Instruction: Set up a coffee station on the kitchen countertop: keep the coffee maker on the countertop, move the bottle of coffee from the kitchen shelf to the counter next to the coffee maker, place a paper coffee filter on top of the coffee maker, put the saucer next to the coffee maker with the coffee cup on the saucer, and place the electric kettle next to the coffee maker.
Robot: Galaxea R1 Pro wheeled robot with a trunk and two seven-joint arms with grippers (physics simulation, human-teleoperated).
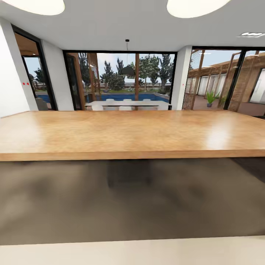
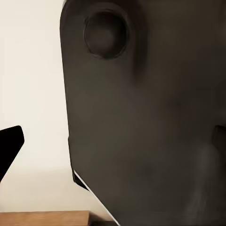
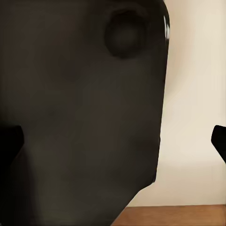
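Head view: a long wooden countertop (image 1: 132, 132) spans the frame w/ its front edge running left to right across the middle; the top is bare wood w/ a bright glare patch toward the right. Below it, a dark blurry floor band (image 1: 132, 198) fills the lower half, and a pale strip (image 1: 132, 252) runs along the bottom edge. Behind the counter, center frame, big glass windows (image 1: 117, 77) look out on trees and a blue pool (image 1: 125, 96); a white table w/ chairs (image 1: 127, 105) sits just past the counter's far edge, and a dark pendant lamp (image 1: 127, 70) hangs above it, upper center. Upper right: more glazing w/ a wooden building and a potted plant (image 1: 210, 97). Two round ceiling lights at the top edge, left (image 1: 35, 5) and right (image 1: 197, 5). None of the task's things can be located from these views, so their places can't be given. Left wrist view: a large dark robot body panel (image 2: 150, 122) w/ a round recess near its top covers center and right; pale wall at left, a wood strip at bottom left, and one black fingertip (image 2: 9, 148) at the left edge. Left gripper state: can't tell. Right wrist view: the same kind of dark panel (image 3: 80, 113) covers left and center, pale wall at right, wood at bottom right, black fingertips at left edge (image 3: 9, 143) and right edge (image 3: 220, 141), well apart w/ nothing between them, so the right gripper (image 3: 114, 142) is spread wide.
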